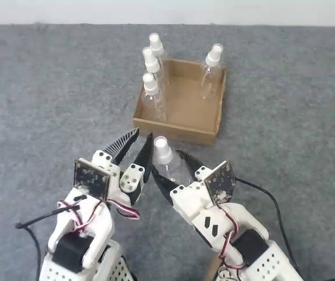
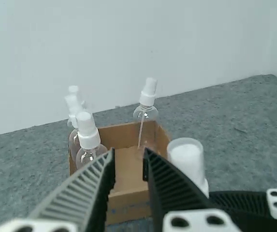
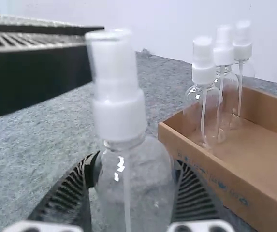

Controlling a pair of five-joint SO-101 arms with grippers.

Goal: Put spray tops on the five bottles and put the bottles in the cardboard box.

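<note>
Holding the fifth bottle [image 3: 131,181] upright with its spray top [image 1: 162,149] on, we have the right gripper [image 1: 167,167] clamped round the body. The left gripper [image 1: 143,136] is just beside the top, jaws narrow and empty. The cardboard box [image 1: 176,132] lies near, straight ahead of the right gripper. Long axis vertical, so we judge the right arm carries it forward.

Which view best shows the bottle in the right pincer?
Right wrist view: the held bottle, spray top on, sits close up in the right pincer. High view shows it from above; left wrist view catches the spray top.
</note>
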